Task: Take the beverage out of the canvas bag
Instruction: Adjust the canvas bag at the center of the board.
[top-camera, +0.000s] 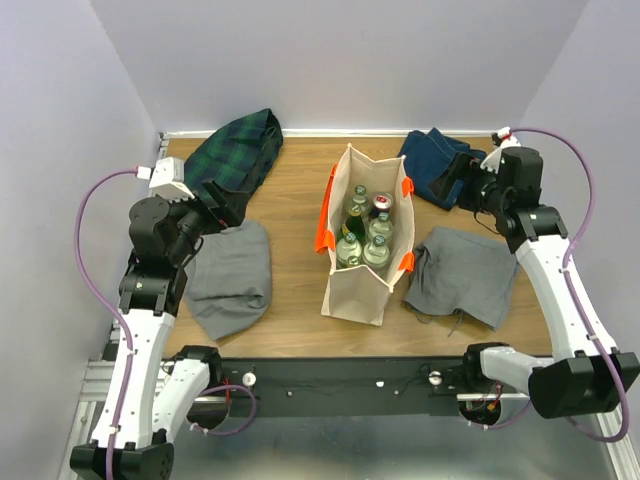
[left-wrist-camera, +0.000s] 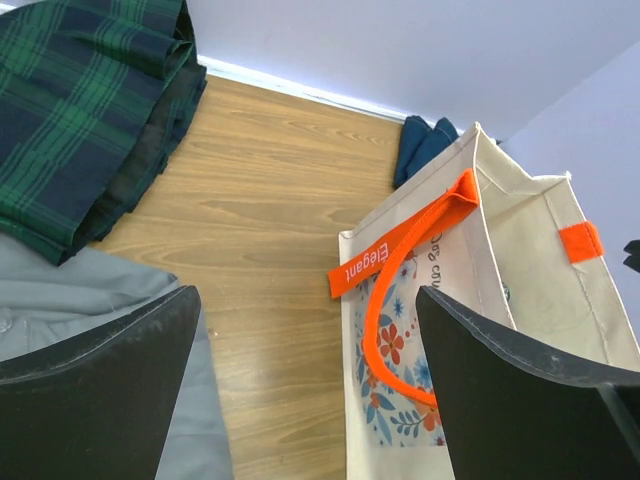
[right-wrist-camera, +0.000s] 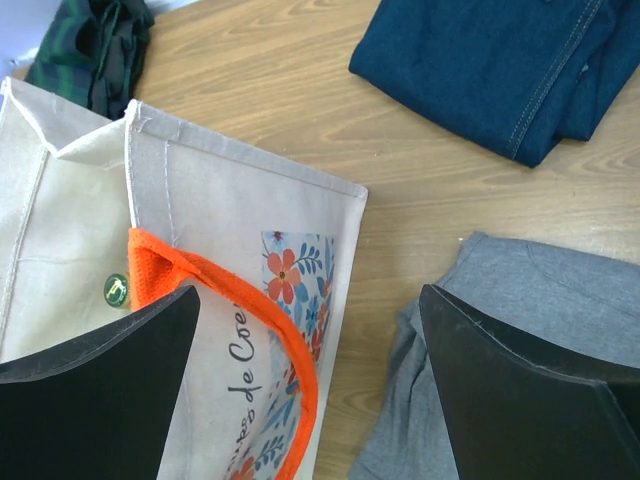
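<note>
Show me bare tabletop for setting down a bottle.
Widest bare tabletop lies between the plaid cloth and the canvas bag, running down beside the left grey cloth. Right of the bag is crowded: jeans and the right grey cloth.

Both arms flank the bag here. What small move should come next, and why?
Probably shift the right gripper over the open mouth of the canvas bag, above the bottles: it is open, empty and beside the bag, while the bottles stand upright inside, caps showing.

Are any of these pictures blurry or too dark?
Top external view: evenly lit, sharp, only soft shadows beside the canvas bag. Left wrist view: the left gripper shows as dark, plain shapes. Right wrist view: right gripper likewise; stitching on the jeans is crisp.
</note>
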